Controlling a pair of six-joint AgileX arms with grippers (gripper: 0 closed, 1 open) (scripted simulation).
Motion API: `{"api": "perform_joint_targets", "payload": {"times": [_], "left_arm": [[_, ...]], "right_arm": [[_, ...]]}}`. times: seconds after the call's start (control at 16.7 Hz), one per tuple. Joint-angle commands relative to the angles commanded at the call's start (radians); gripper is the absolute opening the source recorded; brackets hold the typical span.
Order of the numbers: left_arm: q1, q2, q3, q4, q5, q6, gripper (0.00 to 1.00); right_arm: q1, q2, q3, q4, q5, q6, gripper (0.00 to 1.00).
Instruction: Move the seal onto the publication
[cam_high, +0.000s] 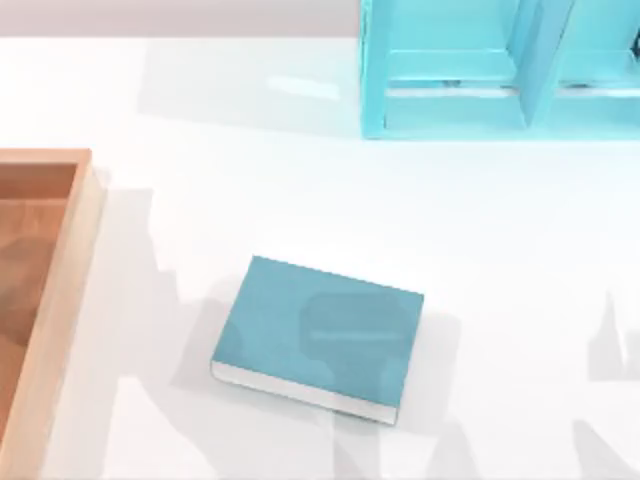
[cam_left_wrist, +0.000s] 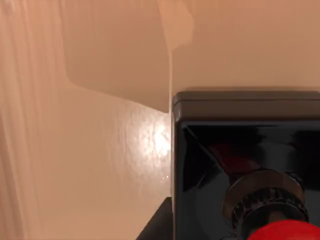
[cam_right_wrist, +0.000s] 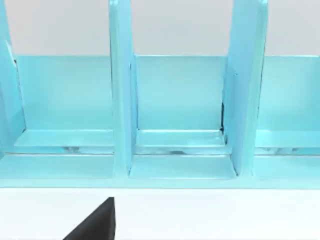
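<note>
At 9 o'clock on the white tabletop (cam_high: 300, 180), top view: a wooden tray (cam_high: 62, 300) with a raised rim, cut off by the left edge. Its floor is brown and partly in shadow.

Left wrist view, very close: the seal (cam_left_wrist: 245, 165) stands upright on a glossy tan wooden surface of the same tone as the tray. The square black base faces the camera, with a ribbed dark collar above it and the red knob at the frame edge. A dark sliver of the left gripper (cam_left_wrist: 156, 227) sits just beside the base. Open or closed: cannot tell.

Toward 6 o'clock from the middle of the tabletop: the publication (cam_high: 318, 335), lying flat and closed, teal cover up, white page edges facing the near side. It is turned slightly clockwise, lies well apart from the tray, and has nothing on its cover.

At 1 o'clock, at the far edge: a light-blue shelf unit (cam_high: 455, 70) with upright dividers.

Right wrist view: the same shelf unit seen head-on, three bays between dividers. One black tip of the right gripper (cam_right_wrist: 97, 222) hangs over white tabletop, short of the shelf. Open or closed: cannot tell.
</note>
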Motion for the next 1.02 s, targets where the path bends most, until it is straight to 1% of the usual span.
{"api": "perform_joint_targets", "payload": {"times": [0.36, 0.42, 0.84, 1.02], "left_arm": [[0.000, 0.000, 0.000, 0.000, 0.000, 0.000, 0.02], [0.000, 0.000, 0.000, 0.000, 0.000, 0.000, 0.00], [0.000, 0.000, 0.000, 0.000, 0.000, 0.000, 0.00], [-0.016, -0.002, 0.015, -0.016, 0.000, -0.011, 0.00]], "right_arm": [[0.000, 0.000, 0.000, 0.000, 0.000, 0.000, 1.00], [0.000, 0.000, 0.000, 0.000, 0.000, 0.000, 1.00], [0.000, 0.000, 0.000, 0.000, 0.000, 0.000, 1.00], [0.000, 0.000, 0.000, 0.000, 0.000, 0.000, 1.00]]}}
